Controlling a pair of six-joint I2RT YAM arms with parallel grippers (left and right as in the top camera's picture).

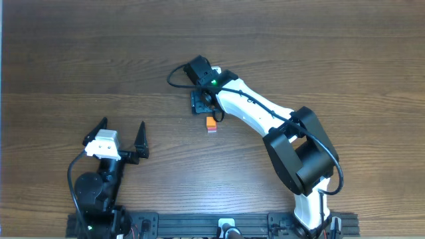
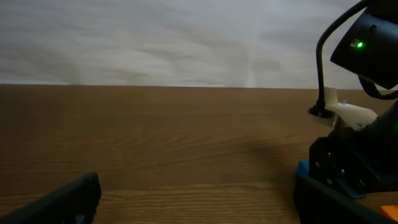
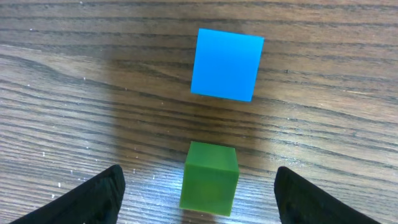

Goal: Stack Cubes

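My right gripper [image 3: 198, 186] hangs open above the table, its fingers [image 3: 93, 199] spread wide on either side of a green cube [image 3: 209, 177]. A blue cube [image 3: 227, 64] lies just beyond the green one, apart from it. From above, the right gripper [image 1: 202, 101] sits mid-table, with an orange cube [image 1: 211, 122] right beside it and a reddish piece [image 1: 212, 130] under the orange cube. My left gripper [image 1: 122, 126] stands open near its base, holding nothing. The left wrist view catches a corner of the blue cube [image 2: 303, 167] beneath the right arm's gripper [image 2: 354, 162].
The bare wooden table [image 1: 319, 53] stretches around the cubes. The right arm's white link [image 1: 249, 106] slants from the cubes back to its base at the lower right. A black cable [image 1: 176, 76] loops beside the right wrist.
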